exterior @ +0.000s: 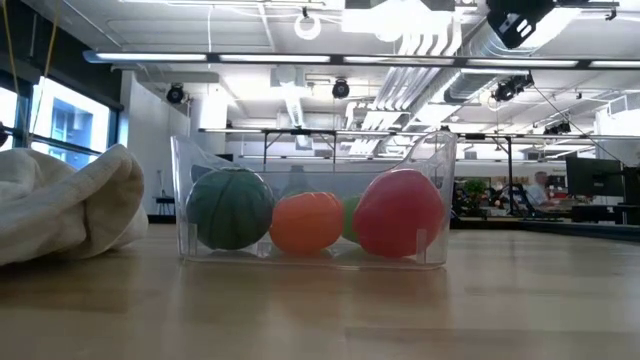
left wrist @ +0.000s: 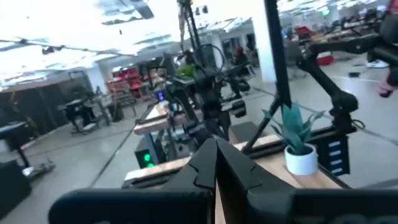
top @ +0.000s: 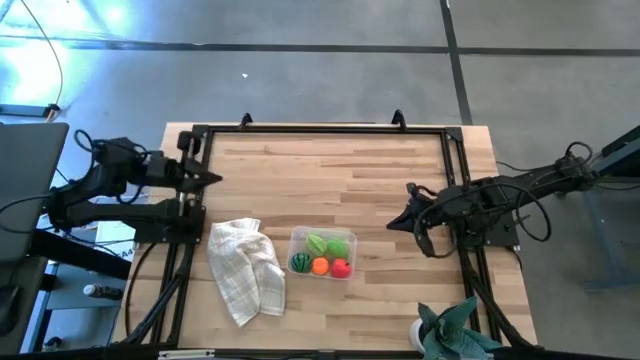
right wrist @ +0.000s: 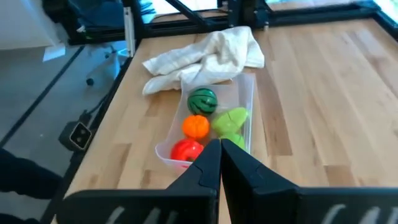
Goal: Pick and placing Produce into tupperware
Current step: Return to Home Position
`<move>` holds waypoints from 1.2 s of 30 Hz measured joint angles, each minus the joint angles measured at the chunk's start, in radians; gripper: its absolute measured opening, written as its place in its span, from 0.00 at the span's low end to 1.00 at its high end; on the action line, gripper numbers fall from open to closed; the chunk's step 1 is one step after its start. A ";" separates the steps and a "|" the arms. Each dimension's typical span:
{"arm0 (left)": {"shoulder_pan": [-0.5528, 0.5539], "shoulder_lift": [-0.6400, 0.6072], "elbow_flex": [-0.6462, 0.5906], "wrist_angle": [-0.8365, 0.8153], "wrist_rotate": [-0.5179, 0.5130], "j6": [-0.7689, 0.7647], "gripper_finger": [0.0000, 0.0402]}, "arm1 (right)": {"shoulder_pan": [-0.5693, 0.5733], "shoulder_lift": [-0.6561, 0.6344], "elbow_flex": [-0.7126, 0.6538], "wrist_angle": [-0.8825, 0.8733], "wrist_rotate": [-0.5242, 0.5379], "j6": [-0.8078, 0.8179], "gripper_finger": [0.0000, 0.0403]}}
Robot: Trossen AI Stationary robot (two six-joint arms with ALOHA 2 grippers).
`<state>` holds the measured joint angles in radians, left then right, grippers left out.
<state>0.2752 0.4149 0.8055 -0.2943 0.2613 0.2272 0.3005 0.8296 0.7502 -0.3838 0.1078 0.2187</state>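
black jointed arms point(top: 110, 185), looping cables point(top: 538, 205)

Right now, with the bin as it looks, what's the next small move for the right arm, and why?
Probably draw the right end effector back toward the table's right edge, away from the tupperware. The red, orange, round green and leafy pieces all lie inside it; the right end effector is shut, holding nothing, and the left end effector is still moving at the left edge.
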 joint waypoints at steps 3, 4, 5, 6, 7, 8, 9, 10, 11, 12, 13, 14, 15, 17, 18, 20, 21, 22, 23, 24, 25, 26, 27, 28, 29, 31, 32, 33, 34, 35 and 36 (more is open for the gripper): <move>-0.058 -0.007 -0.002 -0.026 -0.060 0.001 0.00 | 0.000 0.000 0.000 0.009 0.000 -0.048 0.01; -0.076 -0.007 -0.002 -0.042 -0.071 0.005 0.00 | 0.001 -0.002 0.000 0.007 -0.003 -0.069 0.01; -0.092 -0.007 -0.002 -0.066 -0.091 0.014 0.00 | 0.001 -0.006 0.000 0.005 -0.003 -0.079 0.01; -0.106 -0.008 -0.002 -0.091 -0.123 0.027 0.00 | 0.001 -0.011 0.000 0.007 -0.003 -0.077 0.01; -0.119 -0.017 -0.002 -0.115 -0.162 0.038 0.00 | 0.000 -0.021 0.000 0.007 -0.003 -0.065 0.01; -0.132 -0.031 -0.001 -0.139 -0.199 0.051 0.00 | 0.000 -0.033 0.000 0.005 -0.003 -0.058 0.01; -0.142 -0.046 -0.001 -0.152 -0.234 0.062 0.00 | 0.000 -0.047 0.000 0.007 -0.003 -0.050 0.01; -0.151 -0.062 0.002 -0.152 -0.256 0.077 0.00 | 0.002 -0.067 0.000 0.004 -0.003 -0.042 0.01; -0.159 -0.083 0.005 -0.145 -0.260 0.093 0.00 | 0.006 -0.088 0.000 -0.001 -0.003 -0.039 0.01; -0.166 -0.107 0.005 -0.143 -0.261 0.106 0.00 | 0.011 -0.112 0.000 -0.001 -0.003 -0.037 0.01; -0.168 -0.124 0.007 -0.143 -0.262 0.111 0.00 | 0.015 -0.138 0.000 -0.001 -0.003 -0.038 0.01; -0.168 -0.132 0.008 -0.146 -0.261 0.115 0.00 | 0.018 -0.164 0.000 -0.001 -0.003 -0.042 0.01; -0.167 -0.136 0.007 -0.166 -0.262 0.114 0.00 | 0.021 -0.190 0.000 -0.001 -0.003 -0.046 0.01; -0.164 -0.146 0.005 -0.221 -0.263 0.105 0.00 | 0.022 -0.237 0.000 -0.002 -0.003 -0.064 0.01; -0.164 -0.152 0.005 -0.243 -0.269 0.098 0.00 | 0.022 -0.259 0.000 -0.006 -0.003 -0.068 0.01; -0.164 -0.163 0.005 -0.271 -0.284 0.085 0.00 | 0.022 -0.301 0.000 -0.028 -0.003 -0.066 0.01; -0.164 -0.168 0.005 -0.276 -0.294 0.084 0.00 | 0.022 -0.321 0.000 -0.040 -0.003 -0.066 0.01; -0.164 -0.176 0.005 -0.277 -0.305 0.085 0.00 | 0.022 -0.338 0.000 -0.056 -0.003 -0.062 0.01; -0.164 -0.190 0.005 -0.275 -0.316 0.086 0.00 | 0.022 -0.356 0.000 -0.075 -0.002 -0.059 0.01; -0.164 -0.207 0.005 -0.275 -0.329 0.089 0.00 | 0.022 -0.374 0.000 -0.096 -0.002 -0.052 0.01; -0.164 -0.224 0.005 -0.271 -0.340 0.090 0.00 | 0.022 -0.389 0.000 -0.113 -0.002 -0.040 0.01; -0.164 -0.244 0.005 -0.270 -0.342 0.090 0.00 | 0.022 -0.405 0.000 -0.123 -0.002 -0.038 0.01; -0.164 -0.263 0.002 -0.271 -0.343 0.090 0.00 | 0.022 -0.420 0.000 -0.132 -0.002 -0.036 0.01; -0.164 -0.282 -0.005 -0.267 -0.343 0.089 0.00 | 0.022 -0.434 0.000 -0.136 -0.002 -0.036 0.01; -0.164 -0.307 -0.017 -0.258 -0.343 0.085 0.00 | 0.022 -0.450 0.000 -0.136 -0.002 -0.036 0.01; -0.164 -0.357 -0.050 -0.226 -0.342 0.082 0.00 | 0.022 -0.480 0.000 -0.137 0.002 -0.040 0.01; -0.164 -0.384 -0.067 -0.211 -0.342 0.082 0.00 | 0.022 -0.495 0.000 -0.137 0.012 -0.041 0.01; -0.164 -0.408 -0.087 -0.202 -0.343 0.082 0.00 | 0.022 -0.509 0.000 -0.140 0.025 -0.042 0.01; -0.164 -0.411 -0.103 -0.188 -0.344 0.079 0.00 | 0.022 -0.523 0.000 -0.146 0.039 -0.041 0.01; -0.164 -0.406 -0.114 -0.175 -0.343 0.079 0.00 | 0.022 -0.537 0.000 -0.152 0.051 -0.041 0.01; -0.164 -0.405 -0.118 -0.198 -0.339 0.079 0.00 | 0.022 -0.550 0.000 -0.159 0.057 -0.040 0.01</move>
<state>0.1109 0.0098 0.6879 -0.4920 -0.0782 0.3061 0.3222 0.2797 0.7502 -0.5424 0.1646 0.1783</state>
